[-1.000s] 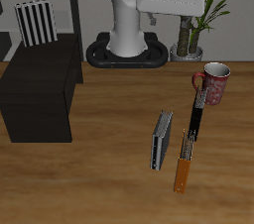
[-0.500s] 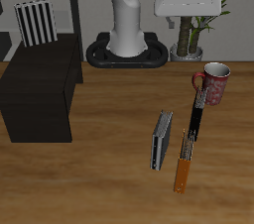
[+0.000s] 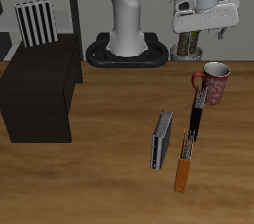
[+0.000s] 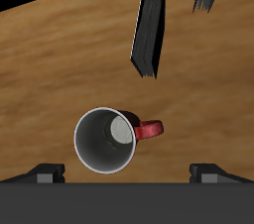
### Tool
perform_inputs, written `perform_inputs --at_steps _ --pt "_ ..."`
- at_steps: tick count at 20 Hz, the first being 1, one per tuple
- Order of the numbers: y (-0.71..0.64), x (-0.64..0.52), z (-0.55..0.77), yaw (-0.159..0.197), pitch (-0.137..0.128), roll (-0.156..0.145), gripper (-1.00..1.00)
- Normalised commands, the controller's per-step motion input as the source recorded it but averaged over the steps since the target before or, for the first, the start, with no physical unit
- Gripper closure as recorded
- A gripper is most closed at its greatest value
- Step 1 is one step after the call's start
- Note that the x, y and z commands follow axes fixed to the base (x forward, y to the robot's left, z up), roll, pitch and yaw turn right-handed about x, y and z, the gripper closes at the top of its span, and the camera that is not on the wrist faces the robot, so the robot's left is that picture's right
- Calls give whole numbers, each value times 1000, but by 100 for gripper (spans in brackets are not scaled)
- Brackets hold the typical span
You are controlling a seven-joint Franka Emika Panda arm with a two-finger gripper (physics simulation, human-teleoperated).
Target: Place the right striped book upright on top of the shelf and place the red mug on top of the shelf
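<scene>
Hovering wide-open claw [image 4: 127, 173] above red mug [image 4: 106, 139] on wooden table [image 3: 99, 183].

Striped book [image 3: 35, 22] upright on shelf [image 3: 40, 79]; red mug [image 3: 214, 83] on table.

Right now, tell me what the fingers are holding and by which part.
Nothing is held. The gripper hangs open, high above the red mug, with its fingers spread wide apart and clear of the rim.

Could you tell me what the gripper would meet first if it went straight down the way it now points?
Probably the red mug: the gripper points down, open, and the mug's mouth lies close under it, slightly off its centre line.
</scene>
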Motion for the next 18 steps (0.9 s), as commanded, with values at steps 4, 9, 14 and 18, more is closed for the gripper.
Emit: perform_inputs --at_steps 4,9,14,18 --pt "409 142 -91 0 18 -8 -100" --pt "392 31 -224 25 35 22 -100" --pt "200 86 -70 -4 12 -8 -100" --pt "228 177 -197 30 41 -21 -100"
